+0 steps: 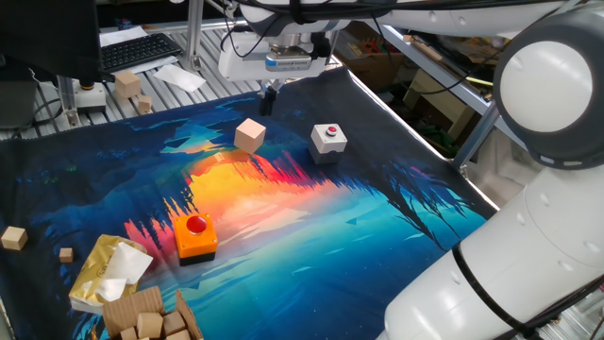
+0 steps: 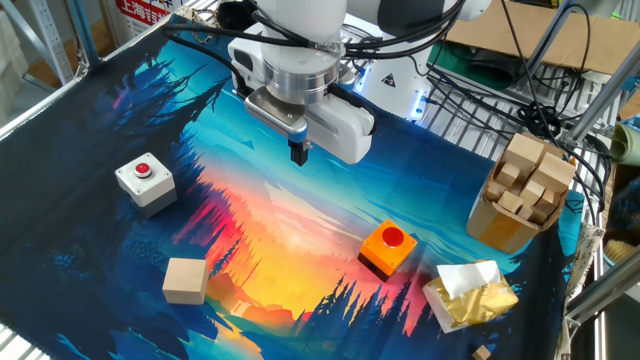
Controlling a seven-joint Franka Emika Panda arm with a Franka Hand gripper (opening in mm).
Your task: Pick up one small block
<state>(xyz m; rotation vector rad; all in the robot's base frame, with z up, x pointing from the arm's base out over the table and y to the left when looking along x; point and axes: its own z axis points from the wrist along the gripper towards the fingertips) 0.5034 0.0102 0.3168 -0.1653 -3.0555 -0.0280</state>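
The plain pale tan wooden cube (image 1: 250, 135) (image 2: 185, 280) sat on the table, on a printed mat of blue forest and orange sunset (image 1: 311, 217) (image 2: 250, 220), at the upper edge of the orange patch. It rested flat and alone, touching nothing. Just beside it, across a strip of bare mat, stood a small white box with a red button on top (image 1: 327, 138) (image 2: 145, 182); the two were close in size.

The gripper (image 1: 267, 100) (image 2: 299, 155) of the white arm hung above the mat, behind the cube in the one fixed view and well apart from it in the other. Its dark fingers (image 2: 299, 152) were pressed together into a single narrow tip, with no gap visible between them and nothing held. They pointed straight down and were clear of the mat.

An orange box with a red button (image 1: 194, 236) (image 2: 388, 247) stood nearer the middle of the sunset patch. A crumpled yellow and white packet (image 1: 109, 271) (image 2: 468, 295) lay near one corner of the mat, next to a cardboard holder full of wooden blocks (image 1: 151, 316) (image 2: 520, 190). Two much tinier wooden cubes (image 1: 13, 238) lay near the mat's far left edge in the one fixed view.
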